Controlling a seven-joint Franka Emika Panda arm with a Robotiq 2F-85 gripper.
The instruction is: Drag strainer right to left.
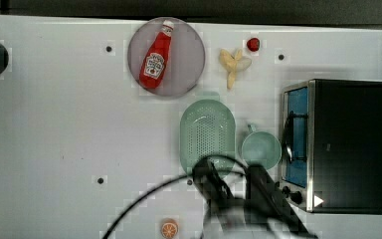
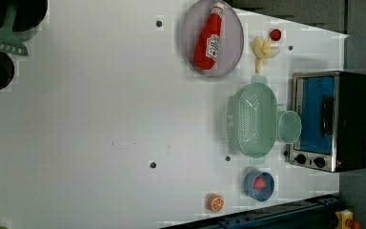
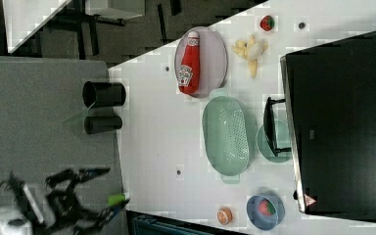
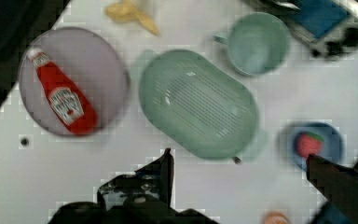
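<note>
The strainer [image 1: 206, 134], a pale mint-green oval colander with a dotted bottom, lies on the white table just beside the round mint cup [image 1: 261, 149]. It also appears in the left view as the strainer [image 2: 257, 119], in the right view as the strainer [image 3: 226, 134], and in the wrist view as the strainer [image 4: 198, 102]. My gripper [image 1: 234, 177] hovers over the strainer's end at the top view's bottom. In the wrist view the gripper [image 4: 242, 170] stands open, fingers wide apart with nothing between them, well above the strainer.
A toaster oven [image 1: 345, 144] stands at the top view's right, beside the cup. A grey plate [image 1: 186, 40] carries a ketchup bottle [image 1: 155, 59]. A peeled banana [image 1: 234, 62], a blue bowl [image 2: 259, 185] holding a strawberry and an orange slice [image 1: 169, 228] lie nearby.
</note>
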